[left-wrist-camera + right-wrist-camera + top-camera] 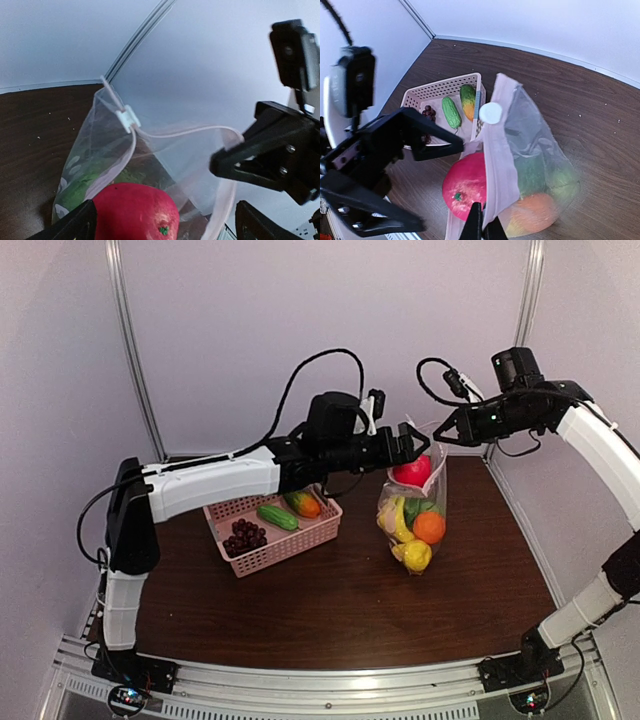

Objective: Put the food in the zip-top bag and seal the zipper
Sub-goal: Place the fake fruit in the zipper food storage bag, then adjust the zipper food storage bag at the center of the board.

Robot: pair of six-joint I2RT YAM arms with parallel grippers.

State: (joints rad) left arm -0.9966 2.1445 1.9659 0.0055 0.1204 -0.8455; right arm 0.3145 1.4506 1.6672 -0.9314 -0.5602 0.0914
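The zip-top bag (437, 490) stands upright on the table with its mouth held wide. My right gripper (483, 226) is shut on the bag's rim at the right. A red apple (135, 212) sits in the mouth, on top of a banana (398, 520), an orange (429, 527), a lemon (416, 556) and something green. My left gripper (165, 222) is open, one finger on each side of the apple. The zipper's white slider (128, 118) is at the far end of the rim.
A pink lattice basket (300, 542) stands left of the bag. It holds a cucumber (277, 517), dark grapes (245, 536) and an orange-green fruit (303, 503). The wall rises close behind the bag.
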